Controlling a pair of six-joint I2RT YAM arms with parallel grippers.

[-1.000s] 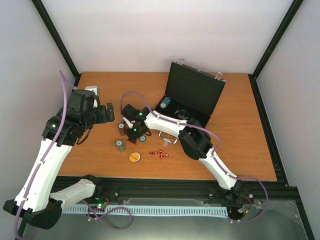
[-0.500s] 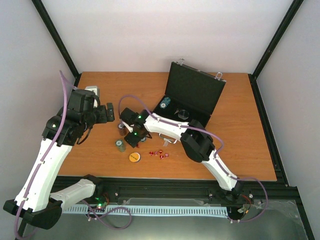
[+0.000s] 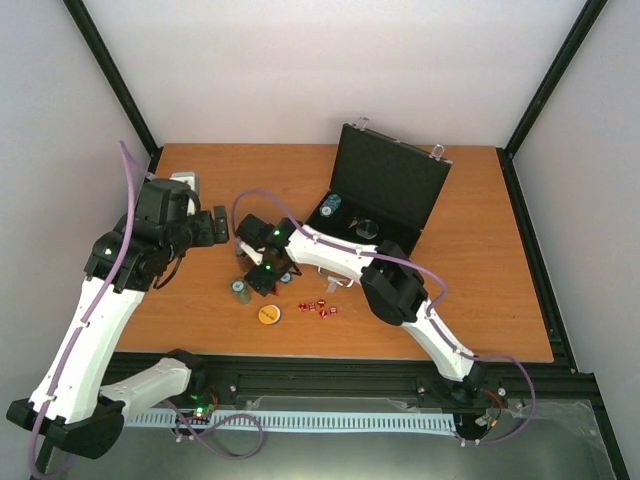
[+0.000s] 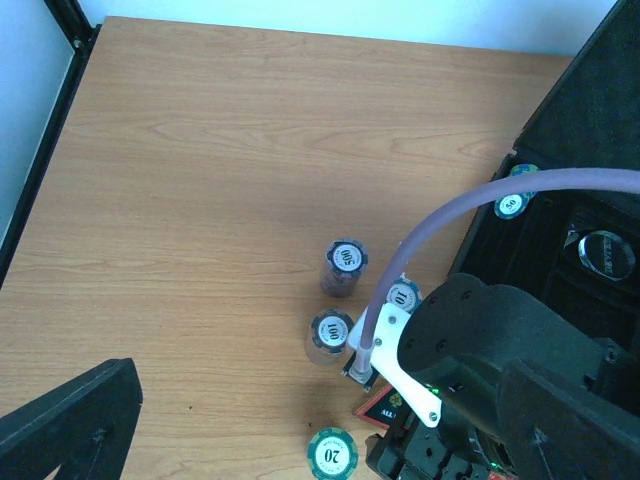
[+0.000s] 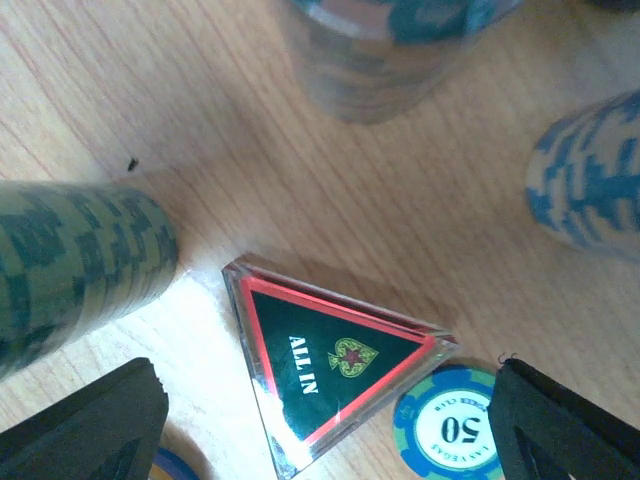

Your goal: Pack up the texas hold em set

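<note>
Triangle marker point(image 5: 335, 365), clear plastic with a red-and-black ALL IN face, is lying on the wooden tabletop point(image 3: 480, 290) among striped chip stacks point(image 4: 345, 262), right hand point(image 5: 330, 420) hovering wide open astride it. Orange disc point(image 3: 269, 314) and red dice point(image 3: 320, 308) are waiting outside; black case point(image 3: 390, 185) is standing open, barely filled. Left hand point(image 3: 218, 226) is hanging wide, empty.
</note>
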